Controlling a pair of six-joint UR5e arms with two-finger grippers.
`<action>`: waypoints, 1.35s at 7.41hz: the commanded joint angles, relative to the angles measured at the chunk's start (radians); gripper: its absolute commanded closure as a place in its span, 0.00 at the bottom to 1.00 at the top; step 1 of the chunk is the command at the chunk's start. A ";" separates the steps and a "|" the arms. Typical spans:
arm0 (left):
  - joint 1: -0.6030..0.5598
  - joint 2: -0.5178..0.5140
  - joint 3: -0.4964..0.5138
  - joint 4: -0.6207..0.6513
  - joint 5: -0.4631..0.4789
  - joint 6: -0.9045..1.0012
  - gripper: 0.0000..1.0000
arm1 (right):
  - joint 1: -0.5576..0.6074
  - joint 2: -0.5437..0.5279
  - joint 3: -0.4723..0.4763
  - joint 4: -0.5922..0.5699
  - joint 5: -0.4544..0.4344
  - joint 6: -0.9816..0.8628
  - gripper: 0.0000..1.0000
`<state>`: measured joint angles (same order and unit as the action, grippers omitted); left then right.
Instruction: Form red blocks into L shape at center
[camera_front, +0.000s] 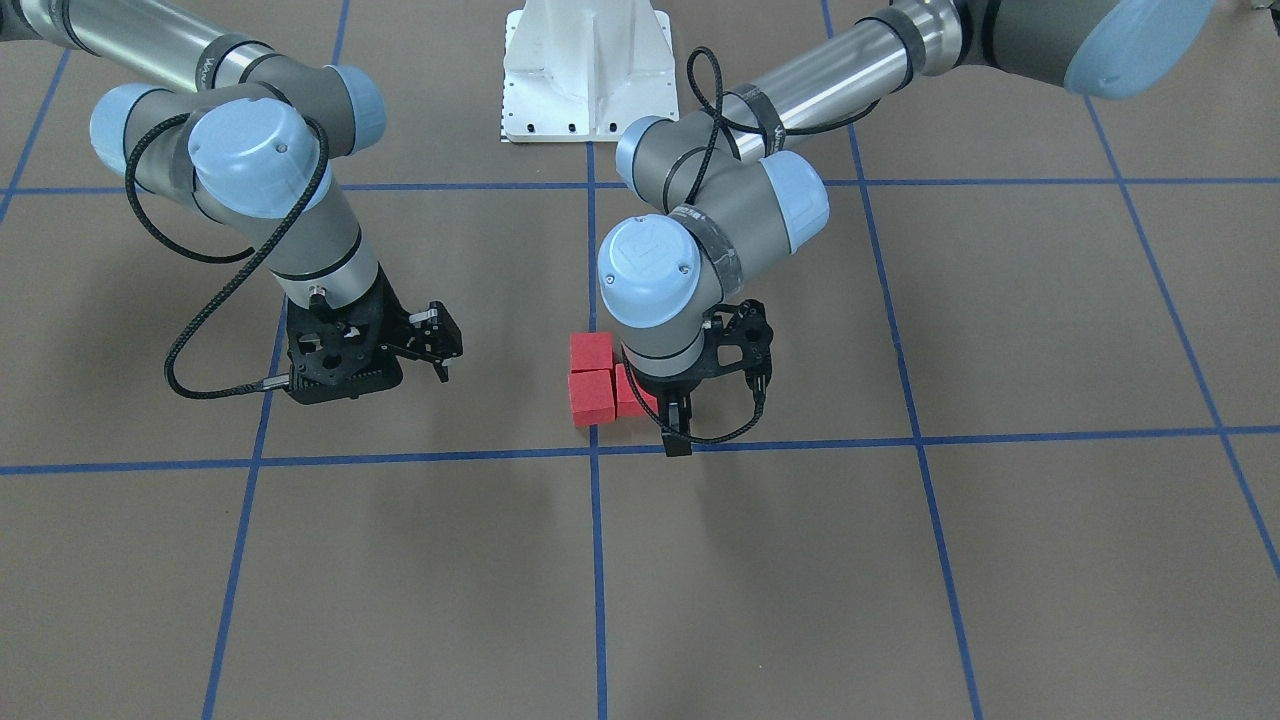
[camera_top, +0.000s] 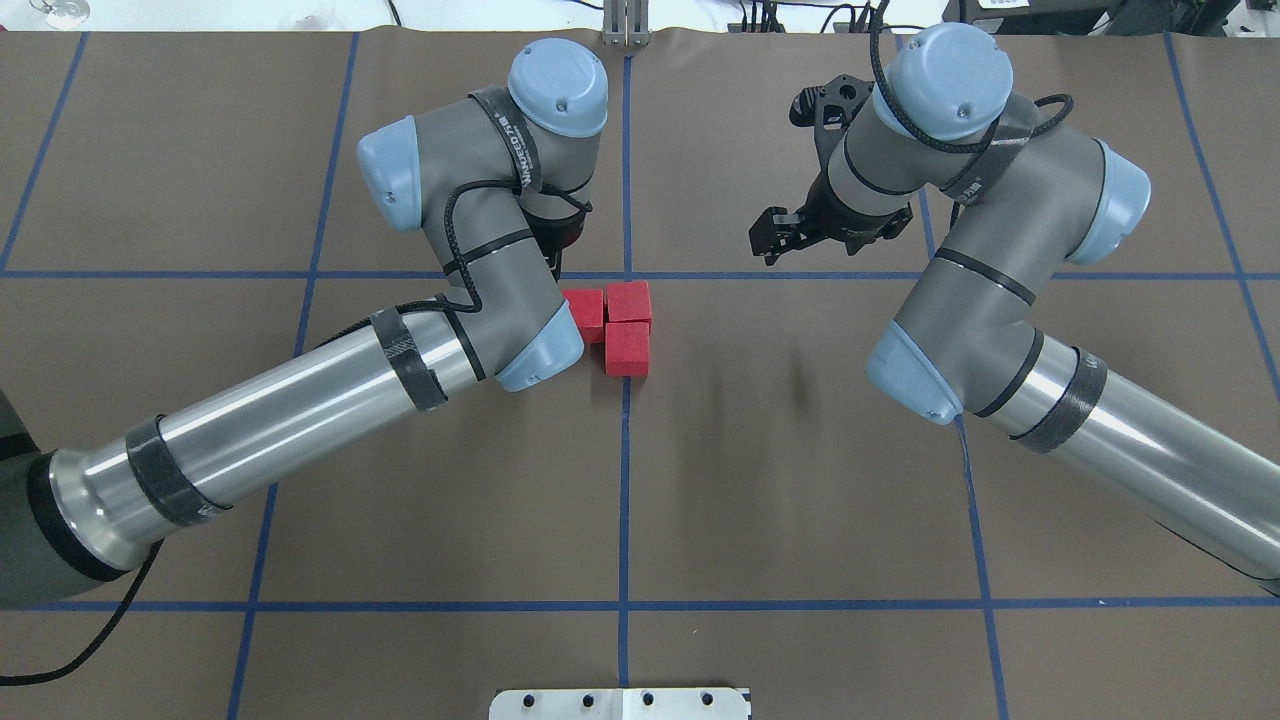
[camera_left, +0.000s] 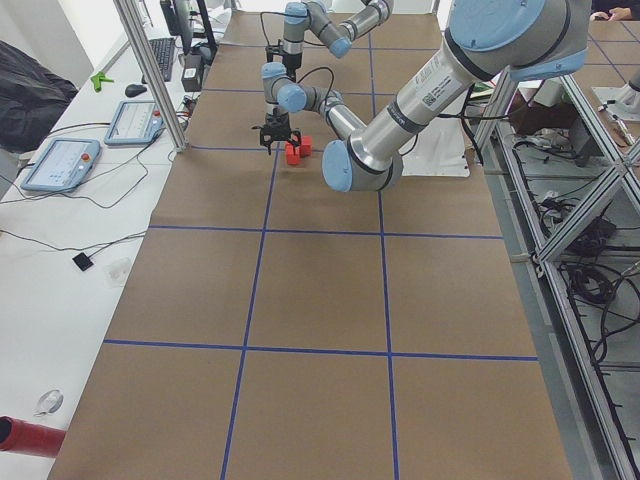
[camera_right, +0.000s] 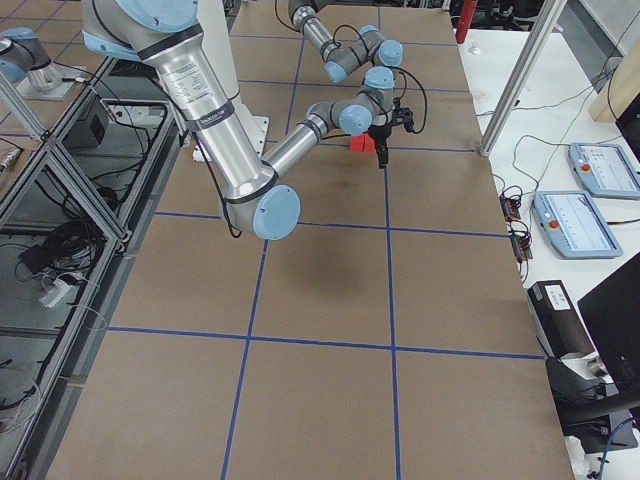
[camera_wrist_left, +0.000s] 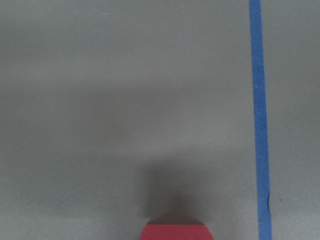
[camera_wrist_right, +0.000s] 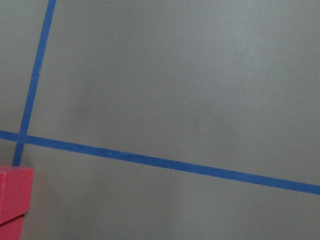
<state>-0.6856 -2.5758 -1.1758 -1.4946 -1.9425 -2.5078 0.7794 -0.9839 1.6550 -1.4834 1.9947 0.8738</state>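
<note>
Left gripper: the fingers point straight down at the table, just beside the red blocks on the robot's left of the group. It is seen edge-on and is hidden under its own arm in the overhead view, but the jaws are wide open, with nothing gripped.
Left wrist view: the top of one red block shows at the bottom edge, mid-frame. One blue tape line runs down the right side.
Right gripper: held above the table on the robot's right, well apart from the blocks. The jaws are parted with nothing between them.
Right wrist view: two blue lines cross at the left, with a red block in the lower-left corner.
Red blocks, layout: three cubes lie flat and packed together in an L. Two are side by side across the table; the third sits against one of them on the robot's side. Two of them straddle the lengthwise blue line.
Center crossing: the L lies just on the robot's side of it, near the cross line.
Surface: brown table covering marked with a blue tape grid.
Base plate: white, at the robot's edge of the table.
Room: side benches carry teach pendants, a keyboard and loose cables. Aluminium frame posts stand at the table edge.
</note>
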 joint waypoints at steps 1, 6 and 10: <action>-0.055 0.045 -0.062 -0.001 0.034 0.288 0.01 | 0.006 -0.022 0.040 0.000 -0.007 0.004 0.01; -0.193 0.291 -0.192 -0.128 0.030 0.977 0.01 | 0.191 -0.059 -0.067 -0.008 0.004 -0.146 0.01; -0.401 0.649 -0.366 -0.250 -0.118 1.602 0.00 | 0.427 -0.166 -0.113 -0.012 0.160 -0.383 0.01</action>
<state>-0.9919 -2.0239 -1.4948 -1.7335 -1.9667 -1.1307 1.1271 -1.1023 1.5454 -1.4920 2.1072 0.5951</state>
